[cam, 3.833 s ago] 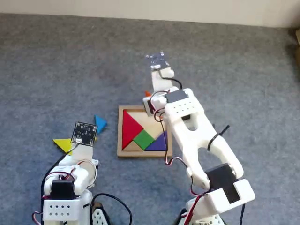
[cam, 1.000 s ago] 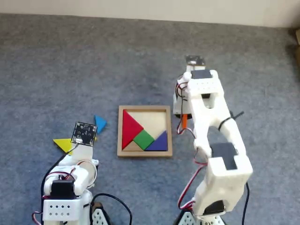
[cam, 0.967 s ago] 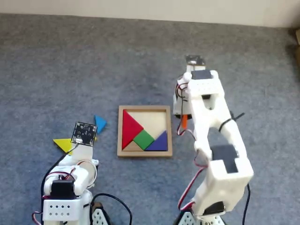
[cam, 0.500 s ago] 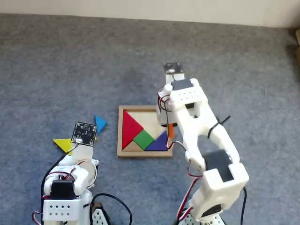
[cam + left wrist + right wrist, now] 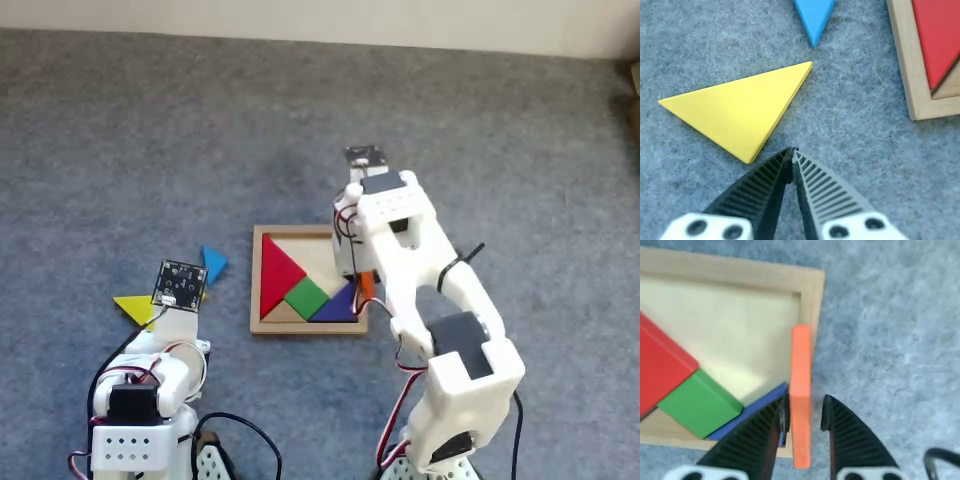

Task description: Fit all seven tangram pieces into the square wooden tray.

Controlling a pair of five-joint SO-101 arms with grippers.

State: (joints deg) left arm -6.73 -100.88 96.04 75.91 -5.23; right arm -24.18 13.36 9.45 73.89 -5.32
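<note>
Right claw [image 5: 805, 402] has carried the orange piece [image 5: 801, 355] over the tray [image 5: 740, 267] rim.

Right hand [image 5: 804, 407] carried orange piece [image 5: 800, 385] over tray [image 5: 813, 300] rim.

A grey felt-like cloth surface [image 5: 150, 120] looks matt, fuzzy and rough. The pale square wooden tray [image 5: 740, 269] is matt, with faint grain. The yellow triangular piece [image 5: 740, 107], red triangular piece [image 5: 660, 370], green square piece [image 5: 700, 402] and orange flat piece [image 5: 800, 370] wear smooth, satin paint. The left gripper [image 5: 791, 152] and right gripper [image 5: 806, 402] have matt black ribbed plastic fingers [image 5: 760, 190] on smooth white plastic bodies.
</note>
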